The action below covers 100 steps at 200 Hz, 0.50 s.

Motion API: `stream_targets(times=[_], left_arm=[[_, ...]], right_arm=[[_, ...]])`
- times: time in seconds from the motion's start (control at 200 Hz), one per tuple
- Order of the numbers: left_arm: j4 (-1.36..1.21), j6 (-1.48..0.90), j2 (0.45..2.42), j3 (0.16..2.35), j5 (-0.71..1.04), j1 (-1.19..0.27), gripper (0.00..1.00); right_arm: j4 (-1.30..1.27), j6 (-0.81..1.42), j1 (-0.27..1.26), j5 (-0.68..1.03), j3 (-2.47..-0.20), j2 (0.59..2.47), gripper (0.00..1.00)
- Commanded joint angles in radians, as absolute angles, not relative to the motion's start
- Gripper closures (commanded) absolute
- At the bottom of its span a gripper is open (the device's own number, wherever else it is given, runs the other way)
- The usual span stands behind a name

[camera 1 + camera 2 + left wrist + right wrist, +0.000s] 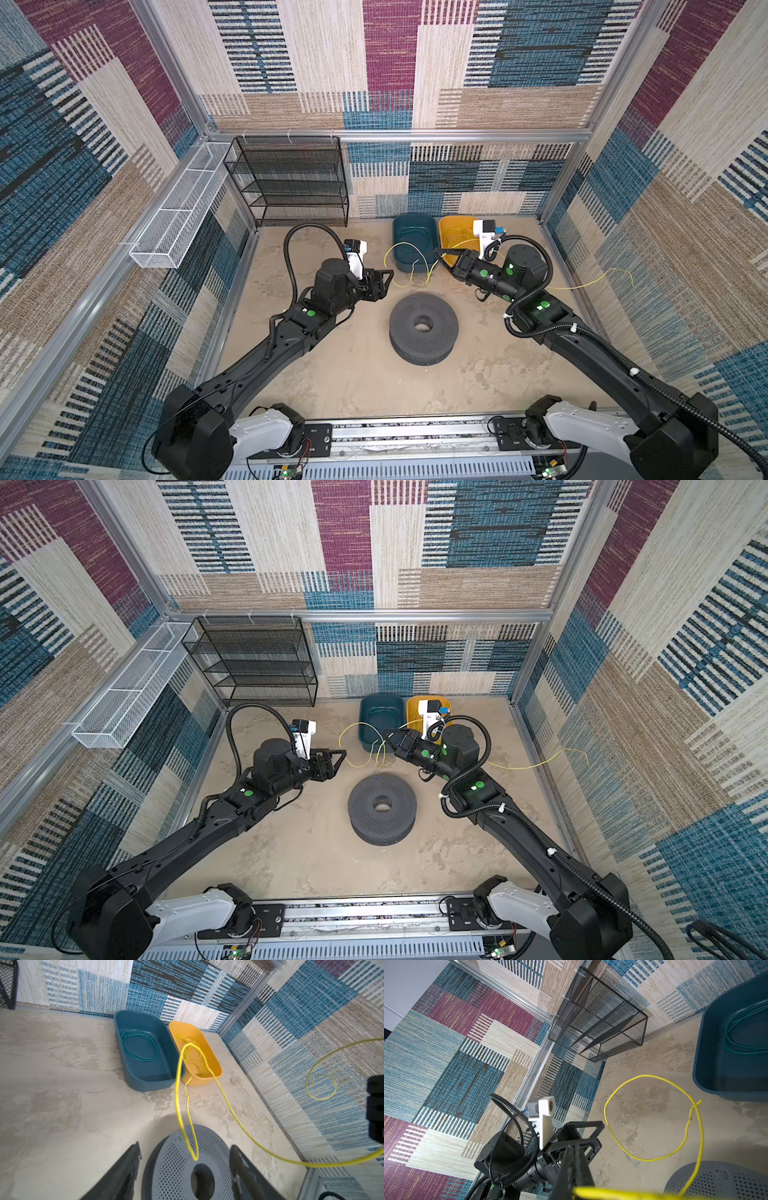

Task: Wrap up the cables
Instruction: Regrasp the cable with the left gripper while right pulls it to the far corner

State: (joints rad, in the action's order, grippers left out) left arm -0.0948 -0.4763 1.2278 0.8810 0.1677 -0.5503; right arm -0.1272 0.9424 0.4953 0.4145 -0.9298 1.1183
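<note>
Left wrist view: the left gripper (185,1145) stands released and empty over a dark grey perforated plastic spool (166,1172). A thin bright yellow cable (176,1088) loops just ahead, centre frame, its long run sweeping to lower right toward the right gripper (574,1151), which is clenched and apparently pinching it, though blur hides the contact. Left arm is nearer the loop. On the mottled beige tabletop (62,1105), a blue plastic tub (145,1082) and a yellow plastic tub (200,1081) crowd upper centre.

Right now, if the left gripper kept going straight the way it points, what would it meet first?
Probably the loop of thin yellow cable just ahead of the open left gripper; the grey perforated spool looks lower, beneath that line, though depth is unclear.
</note>
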Motion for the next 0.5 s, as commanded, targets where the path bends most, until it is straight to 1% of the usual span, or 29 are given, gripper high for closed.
stream_targets(times=[0.0, 0.11, 0.225, 0.295, 0.396, 0.496], left_arm=[[-0.183, -0.493, 1.270, 0.899, 0.203, -0.549, 0.41], [-0.187, -0.488, 1.317, 0.912, 0.200, -0.549, 0.51], [-0.208, -0.492, 1.340, 0.905, 0.181, -0.549, 0.67], [-0.225, -0.489, 1.341, 0.896, 0.165, -0.548, 0.82], [-0.217, -0.472, 1.332, 0.887, 0.148, -0.548, 1.00], [-0.184, -0.444, 1.314, 0.872, 0.120, -0.548, 1.00]], right_arm=[[-0.162, 0.954, 0.496, 0.437, -0.927, 1.113, 1.00], [-0.160, 0.954, 0.495, 0.435, -0.927, 1.103, 1.00], [-0.148, 0.948, 0.495, 0.429, -0.930, 1.096, 1.00], [-0.143, 0.945, 0.496, 0.425, -0.931, 1.092, 1.00], [-0.130, 0.929, 0.497, 0.411, -0.945, 1.092, 1.00], [-0.079, 0.875, 0.488, 0.354, -1.002, 1.099, 1.00]])
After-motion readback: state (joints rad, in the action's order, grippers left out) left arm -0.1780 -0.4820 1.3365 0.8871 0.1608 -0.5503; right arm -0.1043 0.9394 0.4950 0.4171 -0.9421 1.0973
